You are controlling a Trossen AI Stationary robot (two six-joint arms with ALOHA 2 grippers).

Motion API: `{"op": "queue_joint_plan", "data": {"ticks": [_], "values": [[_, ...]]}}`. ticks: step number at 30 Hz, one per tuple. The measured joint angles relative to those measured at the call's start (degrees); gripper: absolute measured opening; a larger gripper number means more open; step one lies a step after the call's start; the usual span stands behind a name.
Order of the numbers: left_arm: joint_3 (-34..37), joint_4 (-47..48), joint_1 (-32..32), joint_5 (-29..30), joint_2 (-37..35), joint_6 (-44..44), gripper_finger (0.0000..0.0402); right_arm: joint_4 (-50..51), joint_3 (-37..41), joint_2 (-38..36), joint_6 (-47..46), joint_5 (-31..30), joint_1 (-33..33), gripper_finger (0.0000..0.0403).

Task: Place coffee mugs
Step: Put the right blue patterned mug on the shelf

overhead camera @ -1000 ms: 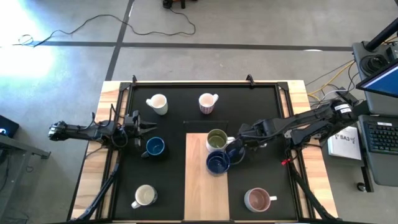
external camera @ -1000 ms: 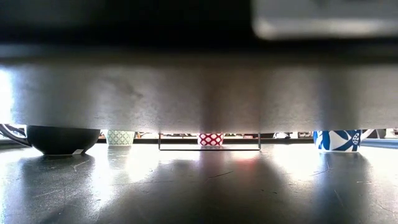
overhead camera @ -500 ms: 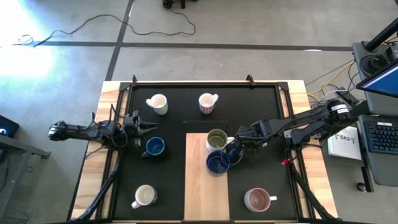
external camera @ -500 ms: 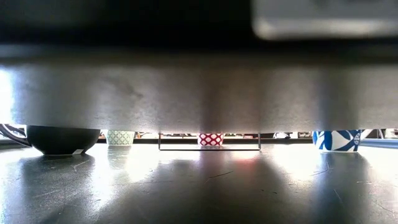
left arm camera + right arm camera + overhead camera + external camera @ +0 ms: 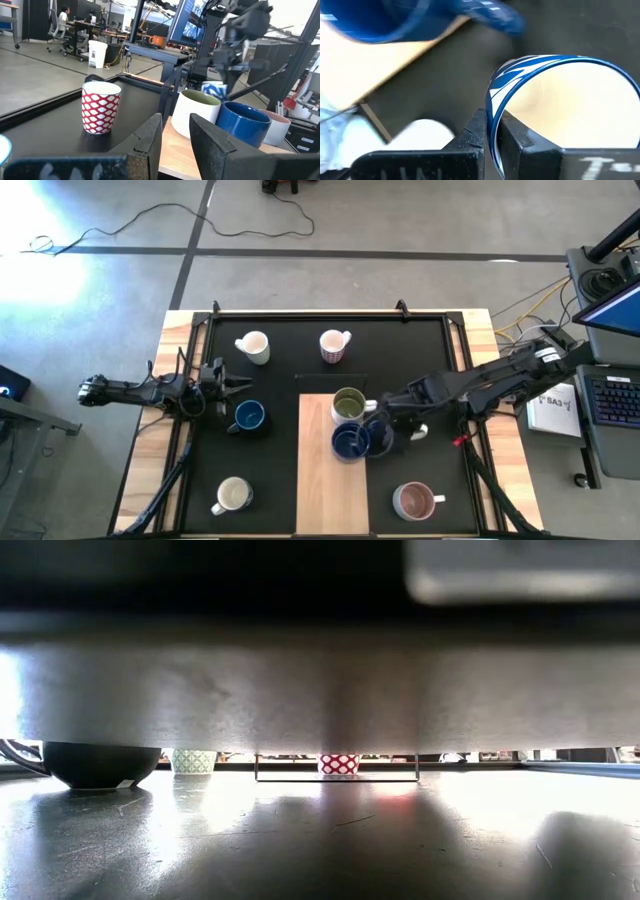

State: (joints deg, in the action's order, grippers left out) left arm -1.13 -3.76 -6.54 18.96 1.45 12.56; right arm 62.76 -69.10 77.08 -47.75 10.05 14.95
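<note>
Your right tool (image 5: 491,131) is pinched shut on the rim of the blue-patterned mug (image 5: 560,115), just beside the wooden board (image 5: 333,480). Farther off, your left tool (image 5: 228,387) sits narrowly parted beside the dark blue mug (image 5: 249,416).

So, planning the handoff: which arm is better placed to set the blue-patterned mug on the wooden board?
Right. The right gripper is shut on the blue-patterned mug's rim beside the wooden board; the left gripper waits far off.
</note>
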Motion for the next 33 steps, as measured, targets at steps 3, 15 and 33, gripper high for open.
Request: {"op": "queue_joint_plan", "data": {"ticks": [3,15,33], "values": [[0.0,0.0,0.0,0.0,0.0,0.0,0.0082,-0.4,-2.0,0.5,-3.9,-0.1,3.7,0.0014],[0.0,0.0,0.0,0.0,0.0,0.0,0.0082,-0.5,-10.8,11.1,-2.4,-2.2,14.3,0.0013],[0.0,0.0,0.0,0.0,0.0,0.0,0.0082,-1.5,-27.2,23.4,10.8,-2.7,16.2,0.0013]]}}
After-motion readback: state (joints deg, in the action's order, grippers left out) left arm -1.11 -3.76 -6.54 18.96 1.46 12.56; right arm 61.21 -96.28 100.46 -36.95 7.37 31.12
